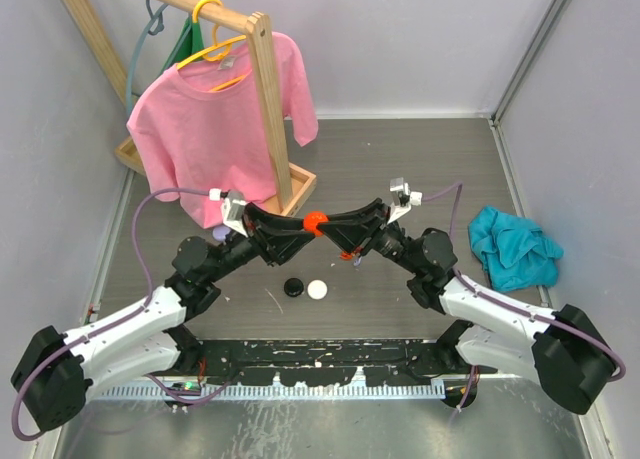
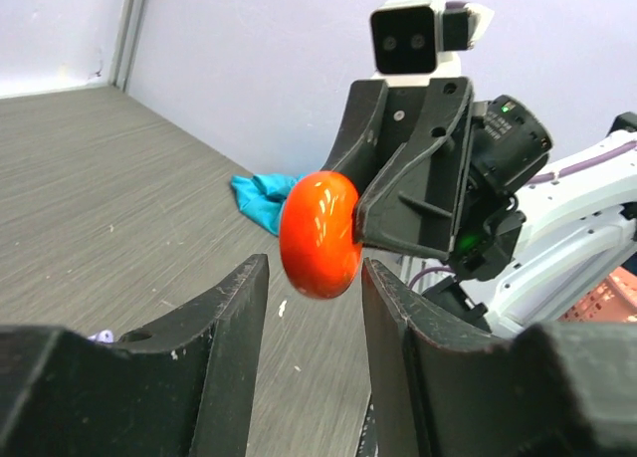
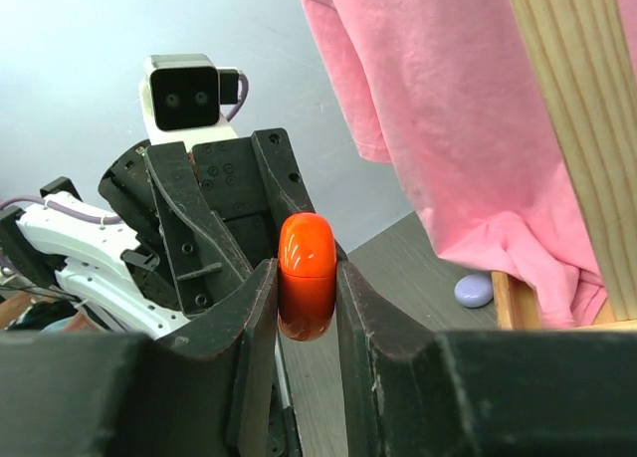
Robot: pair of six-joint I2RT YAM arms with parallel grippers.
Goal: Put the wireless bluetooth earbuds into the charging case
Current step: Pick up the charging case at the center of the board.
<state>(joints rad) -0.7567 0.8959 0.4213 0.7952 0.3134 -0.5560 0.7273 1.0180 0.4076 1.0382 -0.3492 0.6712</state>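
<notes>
An orange-red glossy charging case [image 1: 315, 220], closed with a seam round its middle, is held in the air between both arms. My right gripper [image 3: 307, 268] is shut on the case [image 3: 306, 273], its fingers pressing both flat sides. My left gripper [image 2: 314, 263] is open, and its fingertips reach either side of the case's [image 2: 319, 234] lower edge with gaps showing. In the top view the left gripper [image 1: 300, 229] and right gripper [image 1: 328, 227] meet tip to tip. A small orange-red piece [image 1: 347, 253] shows under the right gripper. No earbud can be made out for certain.
A black round case [image 1: 293, 287] and a white round case [image 1: 317, 289] lie on the table below the grippers. A lilac case [image 3: 474, 290] lies by the wooden rack base [image 1: 300, 191]. A pink T-shirt [image 1: 210, 129] hangs on the rack. A teal cloth [image 1: 513, 246] lies at right.
</notes>
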